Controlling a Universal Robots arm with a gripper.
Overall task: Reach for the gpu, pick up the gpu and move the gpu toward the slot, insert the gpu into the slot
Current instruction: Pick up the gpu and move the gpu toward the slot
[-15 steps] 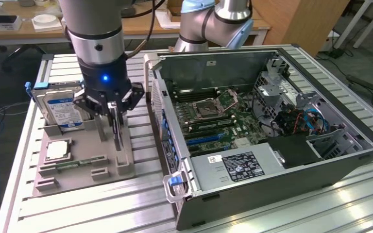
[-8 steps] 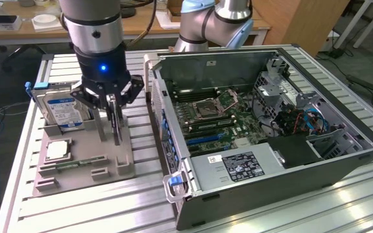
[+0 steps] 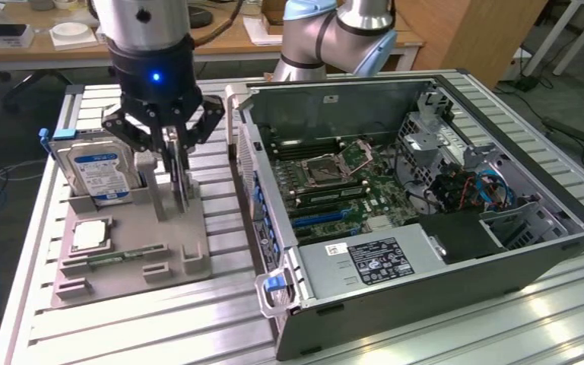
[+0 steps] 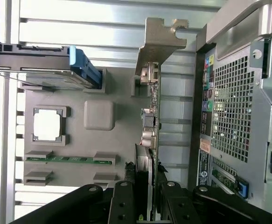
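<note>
With the hard drive point(image 3: 97, 171) at its nine o'clock, the gpu point(image 3: 179, 199) stands upright in the gray holder point(image 3: 119, 285), the gripper point(image 3: 173, 171) fingers clamped on its upper edge, so a straight, untilted lift seems wisest, the slot point(image 3: 322, 217) lying toward four o'clock.

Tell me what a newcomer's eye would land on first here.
First comes the black gripper with its glowing blue light, on the exterior view's left, jaws closed on the gpu, which stands upright in a gray holder tray. Next is the open computer case on the exterior view's right, its green motherboard exposed. A hard drive with a blue-white label stands in the tray beside the gripper.
</note>
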